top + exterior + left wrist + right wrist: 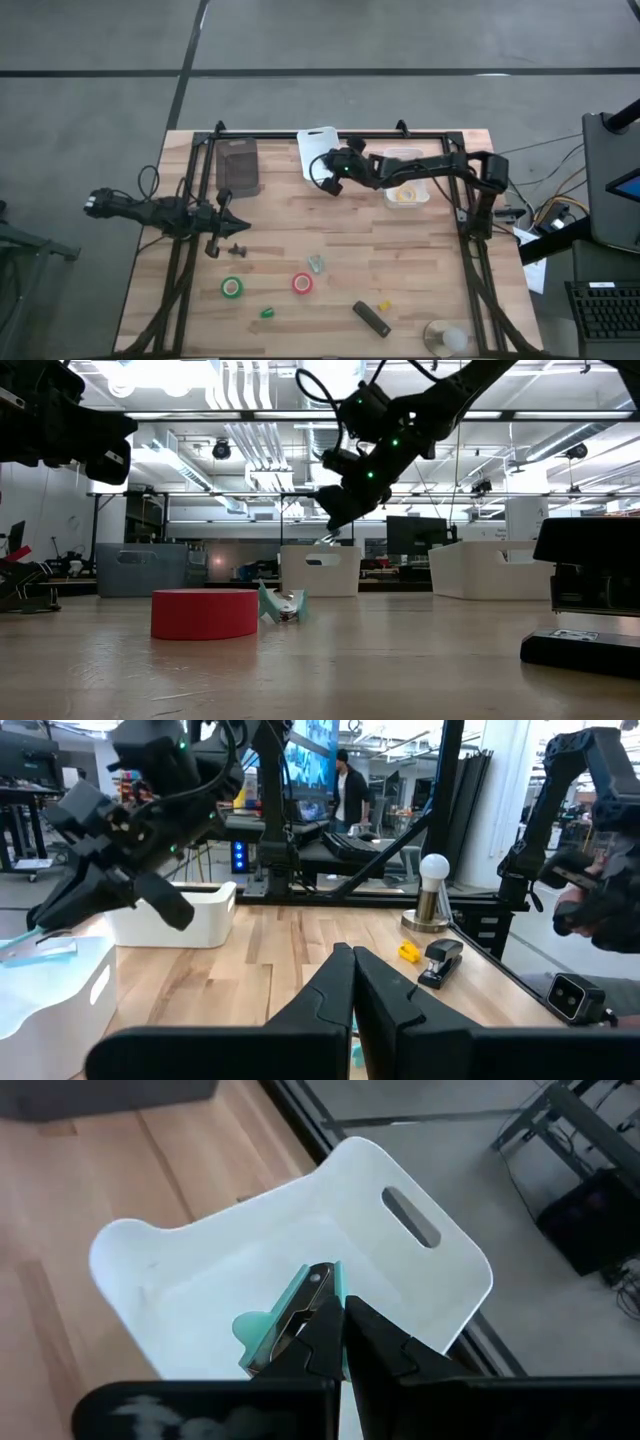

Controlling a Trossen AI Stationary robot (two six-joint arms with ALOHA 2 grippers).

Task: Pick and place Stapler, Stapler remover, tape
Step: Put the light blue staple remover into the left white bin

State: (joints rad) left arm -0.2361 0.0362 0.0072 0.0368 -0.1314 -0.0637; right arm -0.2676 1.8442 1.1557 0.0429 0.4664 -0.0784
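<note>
Over white bin (430, 1270), right end effector (345, 1330) pinches teal staple remover (285, 1325).

White bin (318, 150) at the table's far edge, clear tub (406, 180) beside it — grey tray (238, 165).

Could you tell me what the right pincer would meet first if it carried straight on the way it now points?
Probably the floor of the white bin. The right pincer, shut on a teal staple remover, points down into that bin, with nothing else visible between; depth is unclear.
</note>
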